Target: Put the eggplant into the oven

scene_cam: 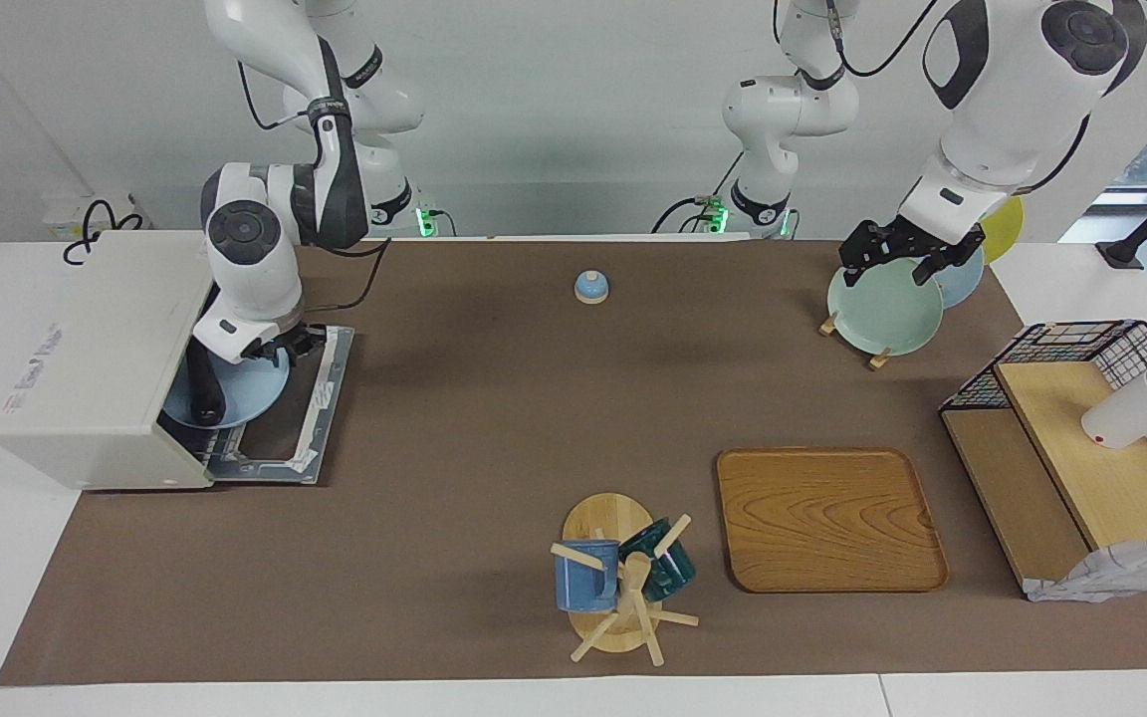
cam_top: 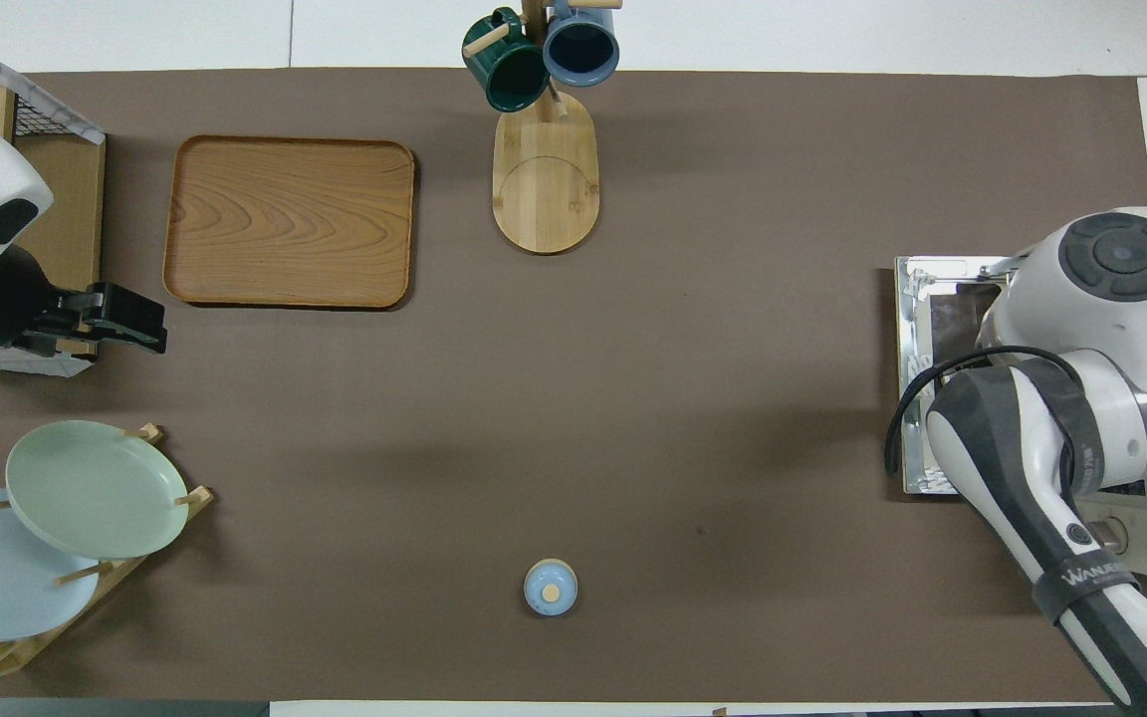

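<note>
The cream-white oven (scene_cam: 96,368) stands at the right arm's end of the table, its glass door (scene_cam: 320,398) dropped flat. A light-blue plate (scene_cam: 245,398) sits in the oven's mouth, partly inside. The dark eggplant (scene_cam: 202,388) lies on the plate, just inside the opening. My right gripper (scene_cam: 280,351) is at the plate's rim over the door. In the overhead view the right arm hides the plate and eggplant, and only the door (cam_top: 932,378) shows. My left gripper (scene_cam: 897,267) waits open and empty above the table between the plate rack and the wooden tray; it also shows in the overhead view (cam_top: 140,327).
A mint plate (scene_cam: 882,309) stands in the rack beside the left gripper. A small blue knob-topped lid (scene_cam: 591,287) lies near the robots. A wooden tray (scene_cam: 827,518) and a mug tree (scene_cam: 623,578) are farther out. A wire shelf (scene_cam: 1081,448) holds a white cup (scene_cam: 1131,408).
</note>
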Robot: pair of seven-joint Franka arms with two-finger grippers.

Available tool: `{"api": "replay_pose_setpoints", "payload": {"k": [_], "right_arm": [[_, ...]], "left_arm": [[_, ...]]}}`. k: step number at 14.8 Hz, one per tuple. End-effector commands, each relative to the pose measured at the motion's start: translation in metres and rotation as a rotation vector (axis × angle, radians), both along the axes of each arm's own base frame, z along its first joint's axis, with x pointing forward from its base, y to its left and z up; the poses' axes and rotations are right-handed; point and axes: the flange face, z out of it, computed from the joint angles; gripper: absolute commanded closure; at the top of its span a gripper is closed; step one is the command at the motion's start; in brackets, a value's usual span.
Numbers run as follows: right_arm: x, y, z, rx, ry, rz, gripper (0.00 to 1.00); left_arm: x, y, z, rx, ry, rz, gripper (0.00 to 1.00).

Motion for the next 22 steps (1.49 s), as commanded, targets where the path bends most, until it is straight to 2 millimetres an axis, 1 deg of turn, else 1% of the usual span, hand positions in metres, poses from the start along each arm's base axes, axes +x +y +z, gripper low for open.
{"api": "replay_pose_setpoints", "payload": {"k": [1,3,5,6,7,8,9,10,12,14,15,17,18,20,22], "right_arm": [[-0.001,-0.001,0.007,0.047,-0.005,0.005,0.7],[0.01,0.01,0.029,0.089,-0.003,-0.023,0.71],[0.021,0.031,0.042,0.104,0.003,-0.012,0.74],[0.024,0.038,0.045,0.105,-0.008,-0.006,0.77],[0.027,0.044,0.042,0.128,-0.028,-0.032,0.89],[0.032,0.062,0.04,0.178,-0.096,-0.082,1.0],[0.026,0.085,0.02,0.191,-0.131,-0.089,1.0],[0.02,0.093,0.003,0.196,-0.162,-0.097,1.0],[0.01,0.107,-0.021,0.197,-0.153,-0.085,1.0],[0.01,0.096,-0.039,0.17,-0.122,-0.076,1.0],[0.011,0.09,-0.044,0.144,-0.115,-0.064,1.0],[0.009,0.088,-0.05,0.128,-0.111,-0.056,1.0],[0.008,0.087,-0.053,0.121,-0.113,-0.048,1.0],[0.004,0.074,-0.066,0.087,-0.115,-0.021,1.0],[-0.002,0.068,-0.075,0.096,-0.136,-0.026,1.0]], "left_arm": [[-0.003,0.004,0.001,-0.009,-0.016,-0.013,0.0],[-0.004,0.003,0.002,-0.011,-0.019,-0.012,0.0],[-0.004,0.003,0.002,-0.011,-0.019,-0.012,0.0],[-0.004,0.003,0.002,-0.011,-0.02,-0.011,0.0],[-0.003,0.004,0.001,-0.011,-0.019,-0.009,0.0],[-0.004,0.005,0.003,-0.011,-0.023,-0.005,0.0],[-0.003,0.005,0.001,-0.011,-0.022,-0.002,0.0],[-0.003,0.005,0.002,-0.011,-0.023,0.0,0.0],[-0.004,0.004,0.001,-0.01,-0.022,0.0,0.0],[-0.004,0.003,0.001,-0.01,-0.023,-0.002,0.0],[-0.004,0.003,0.001,-0.01,-0.022,-0.002,0.0],[-0.004,0.003,0.001,-0.011,-0.023,-0.003,0.0],[-0.005,0.0,0.001,-0.011,-0.022,-0.014,0.0],[-0.005,-0.002,0.001,-0.011,-0.022,-0.015,0.0],[-0.005,0.0,0.001,-0.01,-0.019,-0.008,0.0]]}}
